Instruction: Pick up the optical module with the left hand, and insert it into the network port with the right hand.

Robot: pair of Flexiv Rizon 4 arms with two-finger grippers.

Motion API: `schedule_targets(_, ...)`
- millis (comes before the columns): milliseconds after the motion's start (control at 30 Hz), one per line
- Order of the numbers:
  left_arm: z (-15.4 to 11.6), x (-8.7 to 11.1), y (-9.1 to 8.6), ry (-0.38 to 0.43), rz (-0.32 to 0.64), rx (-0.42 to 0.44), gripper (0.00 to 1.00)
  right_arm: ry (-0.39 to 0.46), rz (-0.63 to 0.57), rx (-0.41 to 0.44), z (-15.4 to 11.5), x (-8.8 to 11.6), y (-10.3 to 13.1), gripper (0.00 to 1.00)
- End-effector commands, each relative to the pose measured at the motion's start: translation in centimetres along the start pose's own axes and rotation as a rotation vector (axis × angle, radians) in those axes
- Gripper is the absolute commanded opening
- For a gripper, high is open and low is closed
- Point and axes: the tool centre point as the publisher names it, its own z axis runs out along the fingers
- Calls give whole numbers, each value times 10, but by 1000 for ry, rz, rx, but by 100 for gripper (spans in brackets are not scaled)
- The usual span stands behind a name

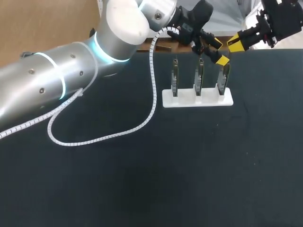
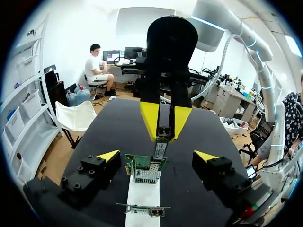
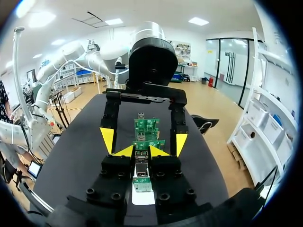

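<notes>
three boards (image 1: 199, 78), wrist views alone show optical module (image 2: 160, 149) in right jaws

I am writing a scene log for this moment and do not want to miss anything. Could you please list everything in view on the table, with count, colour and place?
table: one, black top, under everything.
stand: one, white, far half of the table.
circuit boards: three, green, upright in a row on the stand.
module: one, silver, between the right gripper's fingers, above the end board.
hose: one, white spiral, hanging from the left arm onto the table.
left arm: one, silver, reaching past the middle.
right arm: one, black, at the far right corner.
left gripper: one, yellow tips, open, fingers either side of the board row.
right gripper: one, yellow tips, shut on the module.
</notes>
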Motion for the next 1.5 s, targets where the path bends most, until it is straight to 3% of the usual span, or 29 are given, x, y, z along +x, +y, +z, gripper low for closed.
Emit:
schedule_targets(33, 0, -1, 2, 6, -2, 3, 100, 4, 1, 3, 1, 1, 3, 0)
schedule_targets(1500, 0, -1, 2, 6, -2, 3, 100, 2, -1, -4, 4, 2, -2, 0)
